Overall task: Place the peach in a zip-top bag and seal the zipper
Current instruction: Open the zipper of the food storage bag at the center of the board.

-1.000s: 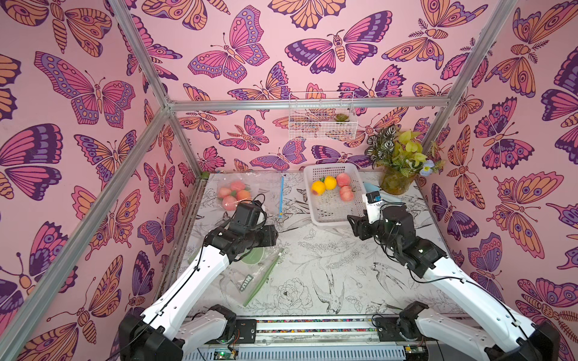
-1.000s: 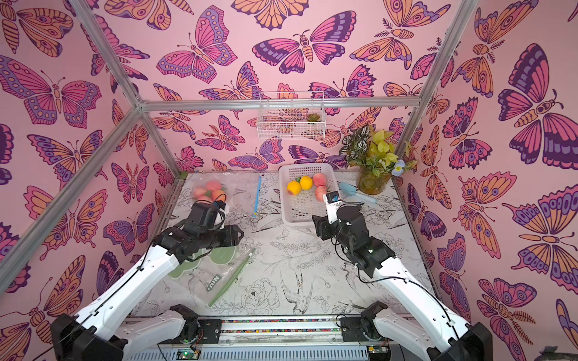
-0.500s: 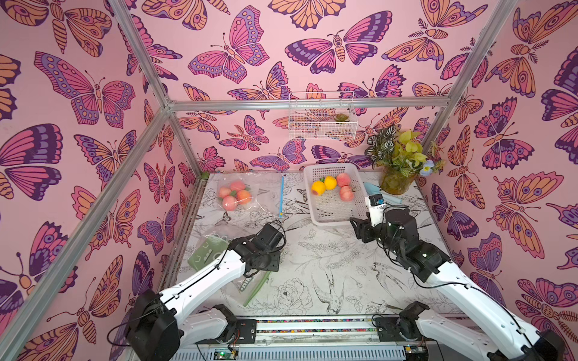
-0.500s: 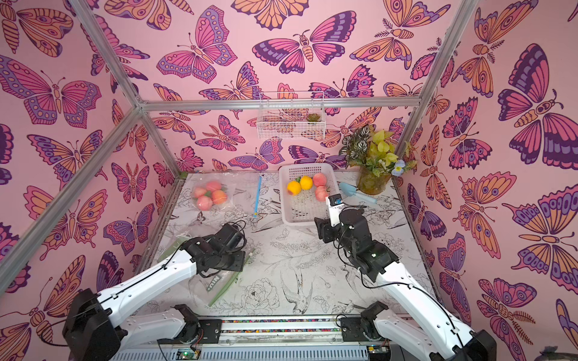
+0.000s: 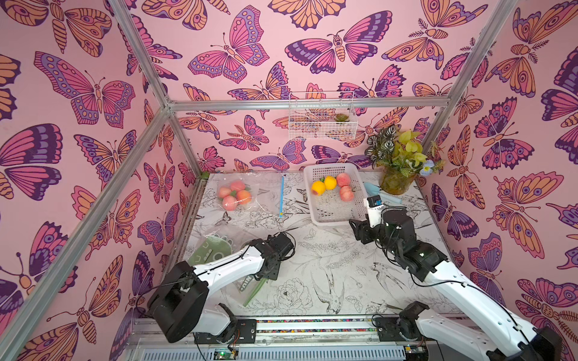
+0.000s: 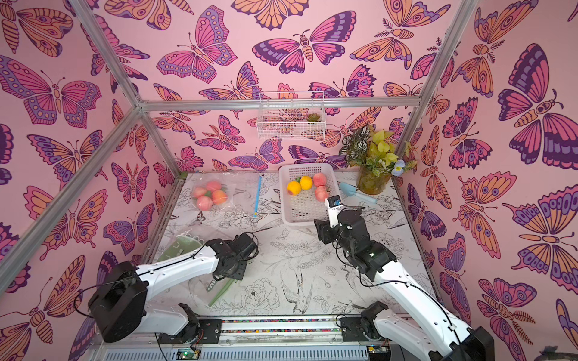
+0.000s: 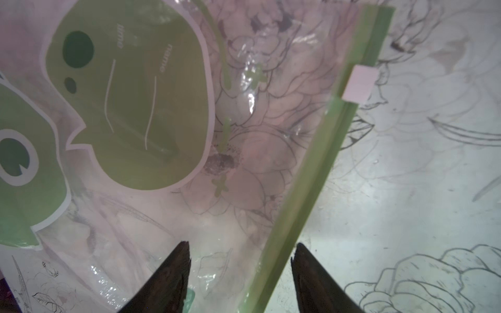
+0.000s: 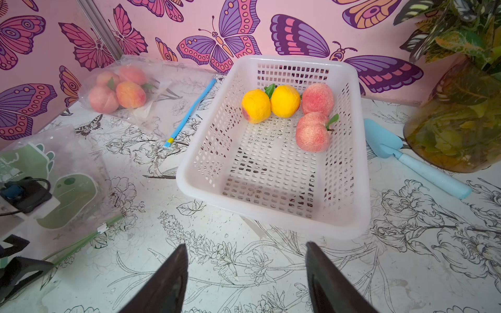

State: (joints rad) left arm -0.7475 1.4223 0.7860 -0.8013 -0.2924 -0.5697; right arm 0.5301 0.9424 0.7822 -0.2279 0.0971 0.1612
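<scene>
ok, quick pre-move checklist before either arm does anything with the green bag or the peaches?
1. Left gripper open: ok. Its jaws stand apart, one on each side of the green zipper strip.
2. Green bag empty: ok. The table print shows through it and there is no fruit inside.
3. Bag mouth open: cannot tell. The white slider sits partway along the strip.
4. Left gripper touching the bag: cannot tell.
5. Right gripper open and empty: ok. It faces the white basket.
6. Peach free to pick: ok. The nearest pink peach lies uncovered in the basket.
</scene>
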